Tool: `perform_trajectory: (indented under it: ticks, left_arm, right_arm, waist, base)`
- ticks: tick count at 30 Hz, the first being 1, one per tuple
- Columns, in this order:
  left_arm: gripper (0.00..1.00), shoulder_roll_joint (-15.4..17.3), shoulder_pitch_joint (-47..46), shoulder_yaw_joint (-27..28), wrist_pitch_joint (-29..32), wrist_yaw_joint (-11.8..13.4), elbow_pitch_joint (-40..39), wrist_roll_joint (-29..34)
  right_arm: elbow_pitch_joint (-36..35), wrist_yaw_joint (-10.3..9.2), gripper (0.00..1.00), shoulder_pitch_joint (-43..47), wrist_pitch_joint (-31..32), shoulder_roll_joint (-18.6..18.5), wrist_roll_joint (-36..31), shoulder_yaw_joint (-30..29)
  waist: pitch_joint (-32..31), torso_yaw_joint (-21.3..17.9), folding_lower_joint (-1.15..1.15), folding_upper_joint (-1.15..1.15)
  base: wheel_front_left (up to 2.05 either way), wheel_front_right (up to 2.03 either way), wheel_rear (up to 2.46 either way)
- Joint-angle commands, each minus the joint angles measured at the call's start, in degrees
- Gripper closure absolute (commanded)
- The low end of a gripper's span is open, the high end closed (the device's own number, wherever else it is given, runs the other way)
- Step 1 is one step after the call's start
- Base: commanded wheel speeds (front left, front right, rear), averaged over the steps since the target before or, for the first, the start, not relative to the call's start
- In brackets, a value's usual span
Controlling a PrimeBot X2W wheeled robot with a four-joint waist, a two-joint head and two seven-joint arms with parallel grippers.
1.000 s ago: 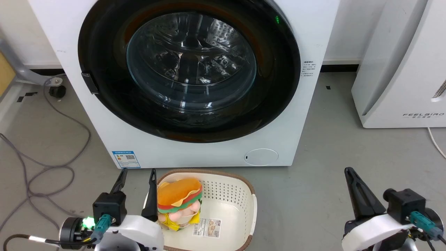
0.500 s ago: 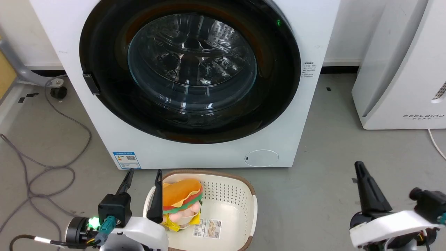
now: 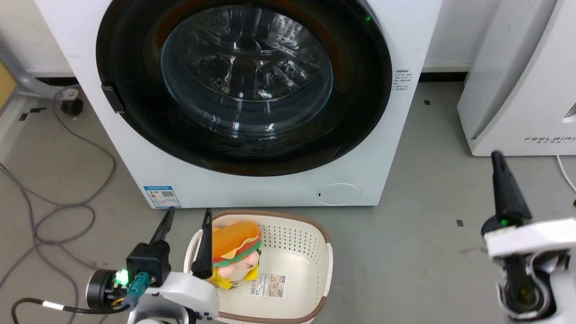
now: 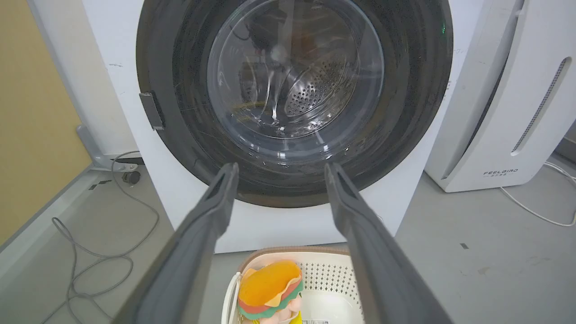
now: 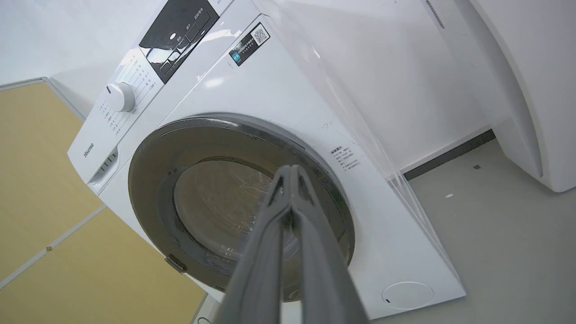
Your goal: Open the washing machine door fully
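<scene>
head: high, looking down | wrists: low, facing forward | shared: washing machine door (image 3: 246, 76)

Grey floor (image 3: 423, 252) before me, loose grey cables (image 3: 63, 207) trailing on my left, white wall (image 3: 454, 36) with black skirting (image 3: 443, 76), tall white appliance (image 3: 517, 90) on my right (lettered FEELBIRD), yellow panel (image 4: 40, 112).

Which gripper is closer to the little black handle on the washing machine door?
Left. The left gripper is below the handle, slightly to its right; the right gripper is far off to the handle's right.
</scene>
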Motion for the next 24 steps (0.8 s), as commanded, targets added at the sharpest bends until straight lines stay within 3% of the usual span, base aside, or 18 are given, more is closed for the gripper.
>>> perform_trajectory:
  ticks: [1,14,24]
  left_arm:
    - [0.00,0.0,-1.4,-0.2,-0.7,-0.4,0.3,-0.3]
    - [0.00,0.1,-4.0,-0.5,-2.1,-1.4,0.2,-0.4]
    - [0.00,0.1,-6.6,-1.3,-3.3,-2.3,0.3,-0.6]
  right_arm:
    - [1.5,0.03,1.00,-2.8,-0.5,-1.1,3.5,-0.1]
    - [12.1,0.03,1.00,-18.2,1.8,-6.6,17.3,3.9]
    - [24.3,0.03,1.00,-33.8,3.8,-10.9,25.9,11.6]
  waist:
    - [0.6,0.1,0.00,0.00]
    - [4.2,0.9,0.00,0.00]
    - [7.9,2.1,0.00,0.00]
  base:
    - [0.00,0.00,0.00]
    - [0.00,0.00,0.00]
    - [0.00,0.00,0.00]
